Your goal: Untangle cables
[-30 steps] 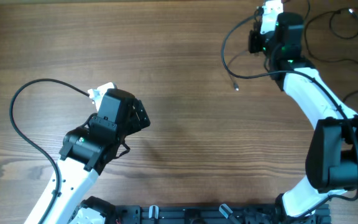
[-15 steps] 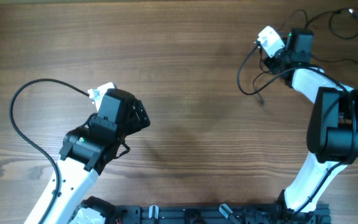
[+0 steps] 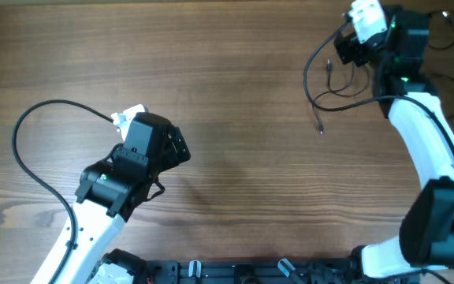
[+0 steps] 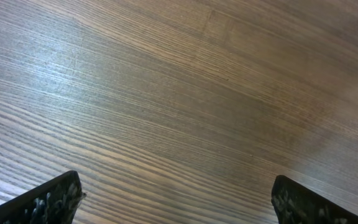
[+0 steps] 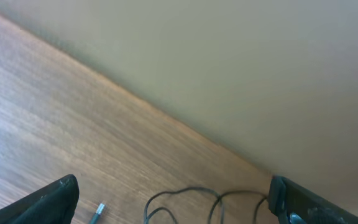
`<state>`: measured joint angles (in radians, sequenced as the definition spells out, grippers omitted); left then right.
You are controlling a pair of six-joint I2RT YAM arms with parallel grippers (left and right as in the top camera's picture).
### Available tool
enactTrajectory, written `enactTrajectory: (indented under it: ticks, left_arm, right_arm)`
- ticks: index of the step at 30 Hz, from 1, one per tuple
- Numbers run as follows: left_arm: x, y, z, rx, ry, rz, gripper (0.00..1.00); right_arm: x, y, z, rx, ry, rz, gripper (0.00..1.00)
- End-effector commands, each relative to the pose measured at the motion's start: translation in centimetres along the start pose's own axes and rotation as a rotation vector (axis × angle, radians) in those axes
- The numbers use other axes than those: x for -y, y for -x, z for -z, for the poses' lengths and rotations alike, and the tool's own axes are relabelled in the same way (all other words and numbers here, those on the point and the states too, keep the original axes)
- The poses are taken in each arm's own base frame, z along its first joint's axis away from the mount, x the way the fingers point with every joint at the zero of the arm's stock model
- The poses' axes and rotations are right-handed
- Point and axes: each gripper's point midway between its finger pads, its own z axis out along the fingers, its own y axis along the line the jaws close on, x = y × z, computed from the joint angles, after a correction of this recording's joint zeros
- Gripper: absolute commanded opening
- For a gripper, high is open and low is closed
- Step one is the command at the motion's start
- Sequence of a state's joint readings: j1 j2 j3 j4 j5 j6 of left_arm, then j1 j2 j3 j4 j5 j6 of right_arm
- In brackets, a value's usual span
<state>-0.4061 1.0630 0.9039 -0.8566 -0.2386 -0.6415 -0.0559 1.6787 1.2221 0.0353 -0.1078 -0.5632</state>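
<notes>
Cables point(image 3: 306, 72) lie far-right on table point(image 3: 235, 71): loose loop, long axis running far-to-near, free plug end point(image 3: 319, 128) pointing at near edge. Loop sits just left of & under R gripper point(image 3: 342, 52), jaws wide, holding nothing. L gripper point(image 3: 181, 148) also wide, well apart.

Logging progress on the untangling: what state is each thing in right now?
Left hand: open, empty, above the table.
Right hand: open, empty, above the cables.
Cables: loose loops on the table, ungripped.
</notes>
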Motion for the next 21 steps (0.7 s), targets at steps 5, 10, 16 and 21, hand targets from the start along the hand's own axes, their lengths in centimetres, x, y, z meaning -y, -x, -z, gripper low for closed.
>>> enactTrajectory:
  ticks: [5,10,16,21]
  left_arm:
    - [-0.2,0.2,0.0,0.012,0.009,-0.004,1.00]
    - [-0.2,0.2,0.0,0.012,0.009,-0.004,1.00]
    - [-0.2,0.3,0.0,0.012,0.010,-0.004,1.00]
    - [-0.2,0.2,0.0,0.012,0.009,-0.004,1.00]
  right_arm:
    - [-0.4,-9.4,-3.0,-0.216,0.052,-0.411,0.99]
    - [-3.1,-13.2,-5.7,-0.276,0.114,-0.428,0.98]
    - [-3.7,-16.9,-8.7,-0.298,0.068,-0.419,0.97]
    - [-3.0,-17.1,-10.7,-0.215,0.015,-0.404,0.87]
